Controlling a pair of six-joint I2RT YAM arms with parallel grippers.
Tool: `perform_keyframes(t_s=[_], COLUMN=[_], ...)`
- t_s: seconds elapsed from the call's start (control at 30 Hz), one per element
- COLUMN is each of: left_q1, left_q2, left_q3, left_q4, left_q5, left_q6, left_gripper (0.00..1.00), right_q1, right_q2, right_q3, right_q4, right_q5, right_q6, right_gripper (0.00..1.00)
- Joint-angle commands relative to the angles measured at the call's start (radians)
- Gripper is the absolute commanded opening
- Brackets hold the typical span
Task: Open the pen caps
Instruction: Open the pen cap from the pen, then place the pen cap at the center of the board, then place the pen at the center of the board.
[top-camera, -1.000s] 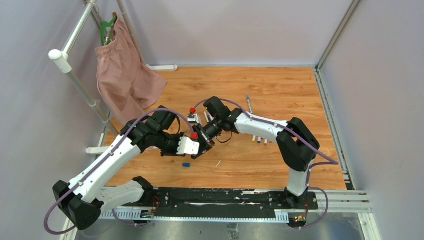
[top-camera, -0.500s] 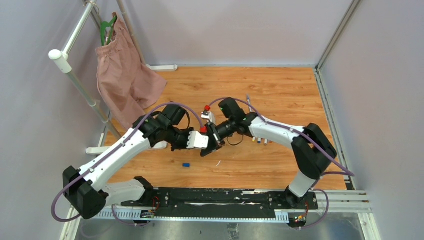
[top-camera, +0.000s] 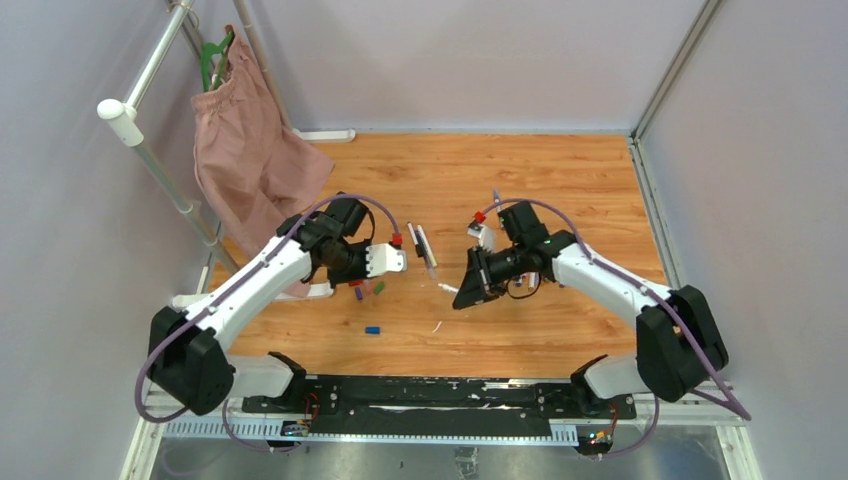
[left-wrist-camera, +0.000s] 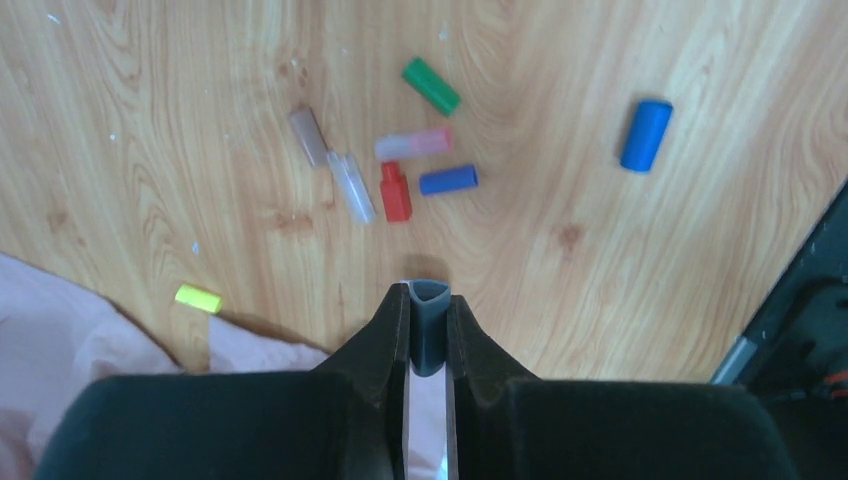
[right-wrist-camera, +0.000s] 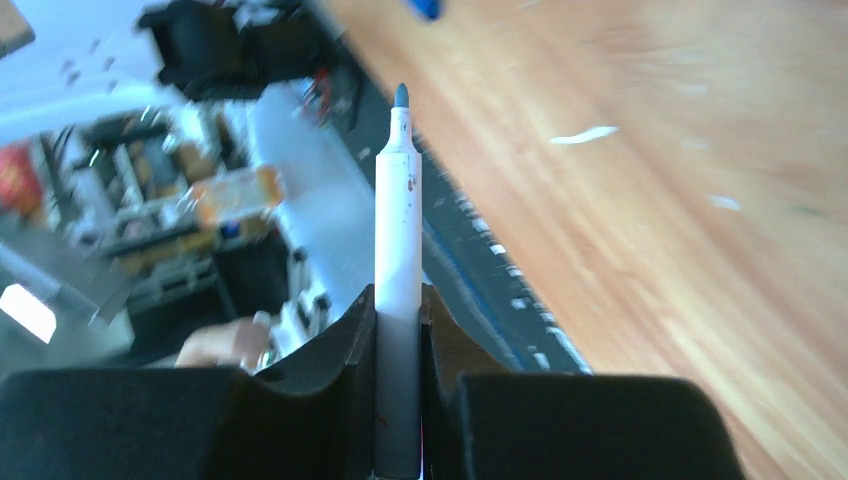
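Observation:
My left gripper (left-wrist-camera: 428, 300) is shut on a dark grey-blue pen cap (left-wrist-camera: 428, 340), held well above the wood floor. Below it lie several loose pen caps: green (left-wrist-camera: 431, 86), blue (left-wrist-camera: 645, 135), pink (left-wrist-camera: 413, 144), red (left-wrist-camera: 396, 191) and yellow (left-wrist-camera: 198, 298). My right gripper (right-wrist-camera: 399, 300) is shut on a white pen barrel (right-wrist-camera: 398, 210) whose bare bluish tip (right-wrist-camera: 400, 97) points away from the fingers. In the top view the left gripper (top-camera: 372, 275) and right gripper (top-camera: 463, 290) stand apart, left and right of centre.
Two pens (top-camera: 420, 245) lie between the arms, and another pen (top-camera: 497, 206) lies behind the right arm. A blue cap (top-camera: 372, 329) sits nearer the bases. Pink shorts (top-camera: 255, 150) hang from a rack at the left, their cloth (left-wrist-camera: 40, 340) reaching beside the left gripper.
The grippers met at the centre, then drew apart: the left moved left and back with the cap, the right moved right with the uncapped pen barrel.

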Motion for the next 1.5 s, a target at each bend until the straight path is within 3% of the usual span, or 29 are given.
perform_keyframes(t_s=[0.0, 0.1, 0.23, 0.53, 0.7, 0.8, 0.87, 0.93, 0.97, 1.0, 1.3, 1.33, 1.47], left_q1=[-0.011, -0.02, -0.026, -0.025, -0.024, -0.024, -0.024, -0.023, -0.023, -0.02, -0.005, -0.003, -0.003], left_q2=[0.111, 0.186, 0.277, 0.361, 0.378, 0.361, 0.329, 0.29, 0.275, 0.26, 0.144, 0.129, 0.082], left_q3=[0.006, -0.015, -0.028, -0.068, -0.069, -0.056, -0.039, -0.016, 0.001, 0.023, 0.164, 0.171, 0.19], left_q4=[0.161, 0.264, 0.354, 0.411, 0.398, 0.365, 0.335, 0.301, 0.276, 0.246, 0.096, 0.092, 0.073], left_q5=[0.043, 0.019, -0.026, -0.068, -0.073, -0.077, -0.069, -0.062, -0.056, -0.046, -0.05, -0.048, -0.049], left_q6=[-0.131, -0.171, -0.207, -0.222, -0.236, -0.256, -0.263, -0.276, -0.285, -0.296, -0.408, -0.415, -0.425], left_gripper=[0.0, 0.0, 0.09, 0.14, 0.23, 0.45, 0.47, 0.6, 0.75, 0.8, 0.87, 0.98, 1.0], right_q1=[-0.128, -0.218, -0.306, -0.357, -0.357, -0.357, -0.357, -0.354, -0.354, -0.352, -0.348, -0.345, -0.328], right_q2=[-0.082, -0.162, -0.241, -0.163, -0.031, 0.035, 0.069, 0.096, 0.109, 0.122, 0.216, 0.221, 0.23], right_q3=[0.024, -0.002, -0.037, -0.039, -0.003, 0.019, 0.04, 0.06, 0.068, 0.076, 0.108, 0.11, 0.109], right_q4=[-0.145, -0.168, -0.167, -0.083, -0.027, 0.006, 0.016, 0.019, 0.022, 0.022, 0.025, 0.025, 0.019], right_q5=[0.346, 0.548, 0.768, 1.094, 1.148, 1.141, 1.128, 1.126, 1.126, 1.127, 1.113, 1.109, 1.115], right_q6=[-0.034, 0.001, 0.023, 0.026, 0.018, 0.013, 0.013, 0.015, 0.015, 0.013, 0.008, 0.008, 0.012], right_gripper=[0.0, 0.0, 0.0, 0.0, 0.0, 0.0, 0.0, 0.0, 0.0, 0.0, 0.02, 0.03, 0.1])
